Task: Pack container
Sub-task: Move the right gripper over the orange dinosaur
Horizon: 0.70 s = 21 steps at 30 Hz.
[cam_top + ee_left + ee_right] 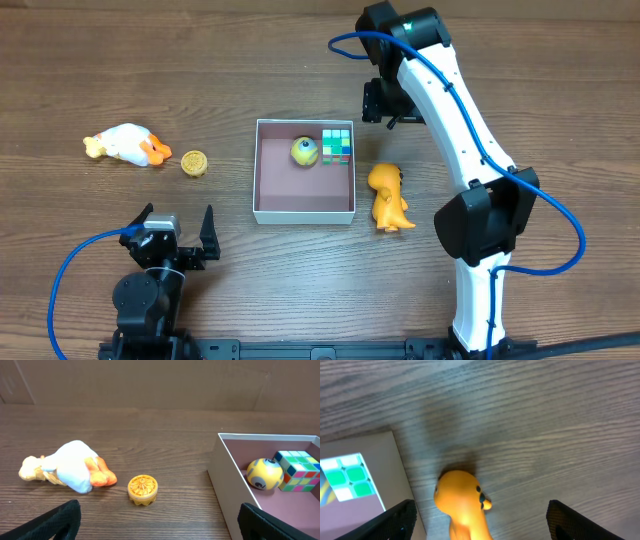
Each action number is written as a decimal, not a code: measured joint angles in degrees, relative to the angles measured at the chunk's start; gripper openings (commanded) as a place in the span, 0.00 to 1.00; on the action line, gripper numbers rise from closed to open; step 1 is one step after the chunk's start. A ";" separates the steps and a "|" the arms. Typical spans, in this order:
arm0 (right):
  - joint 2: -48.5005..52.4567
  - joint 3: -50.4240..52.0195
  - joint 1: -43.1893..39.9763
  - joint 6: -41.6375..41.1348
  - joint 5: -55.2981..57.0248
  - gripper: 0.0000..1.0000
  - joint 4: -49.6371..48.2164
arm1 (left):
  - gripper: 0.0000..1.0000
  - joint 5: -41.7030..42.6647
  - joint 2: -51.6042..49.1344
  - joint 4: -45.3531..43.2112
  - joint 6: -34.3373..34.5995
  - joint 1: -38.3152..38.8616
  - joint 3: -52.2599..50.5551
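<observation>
The container (303, 213), a shallow white-walled box with a mauve floor, sits mid-table. Inside it at the far side are a yellow ball (305, 151) and a colour cube (337, 144). An orange dinosaur toy (387, 196) lies on the table just right of the box. My right gripper (385, 101) hangs open beyond the box's far right corner; in the right wrist view the dinosaur's head (462, 497) shows between its fingers (400, 517), untouched. My left gripper (176, 228) is open and empty at the near left, its wrist view taking in the box wall (227, 490).
A white and orange plush duck (125, 146) lies at the far left, with a small yellow ridged disc (194, 163) just right of it. In the left wrist view, duck (70, 467) and disc (142, 490) lie ahead of the open fingers (60, 520).
</observation>
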State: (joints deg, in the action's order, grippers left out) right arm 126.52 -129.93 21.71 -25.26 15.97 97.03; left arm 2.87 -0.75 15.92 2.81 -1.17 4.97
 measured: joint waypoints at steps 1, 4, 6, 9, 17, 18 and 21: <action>-0.59 0.61 0.00 0.02 -0.02 0.85 0.04 | 1.00 0.00 0.00 0.00 -0.02 0.00 0.00; -4.09 4.20 0.00 0.04 -0.09 0.85 0.02 | 1.00 0.02 0.00 0.00 0.00 0.00 0.00; -7.61 7.23 0.00 0.02 -0.11 0.85 -0.04 | 1.00 0.00 0.00 0.00 -0.02 0.00 0.00; -12.50 12.07 -0.02 -0.04 -0.09 0.85 -0.28 | 1.00 0.00 0.00 0.00 0.00 0.00 0.00; -24.04 33.53 -0.20 -0.66 -3.76 0.85 -10.49 | 1.00 0.02 0.00 0.00 -0.02 0.00 0.00; -24.55 35.89 -0.07 -0.70 -4.13 0.85 -11.96 | 1.00 0.00 0.00 0.00 -0.02 0.00 0.00; -25.11 41.16 0.76 -0.59 -5.25 0.85 -16.09 | 1.00 0.02 0.00 0.00 0.00 0.00 0.00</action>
State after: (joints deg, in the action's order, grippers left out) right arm 101.41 -88.77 22.48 -25.85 10.72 80.95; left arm 2.90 -0.75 15.92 2.81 -1.17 4.97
